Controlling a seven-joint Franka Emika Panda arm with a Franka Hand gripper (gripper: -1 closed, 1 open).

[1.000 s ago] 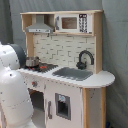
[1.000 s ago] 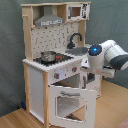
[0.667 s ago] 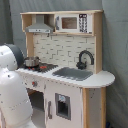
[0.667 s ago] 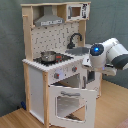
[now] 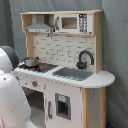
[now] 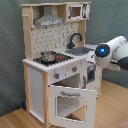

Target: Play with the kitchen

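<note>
Upright, kitchen (image 5: 65, 65) (image 6: 57, 60) long axis vertical, oven door (image 6: 72, 102) open.

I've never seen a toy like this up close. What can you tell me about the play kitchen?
The play kitchen is tall, of pale wood with white panels. On top sit a grey hood and a toy microwave over a tile-patterned back wall. A black faucet arches over the sink; a small pot stands on the stovetop. In the second exterior view the windowed oven door hangs open.
</note>
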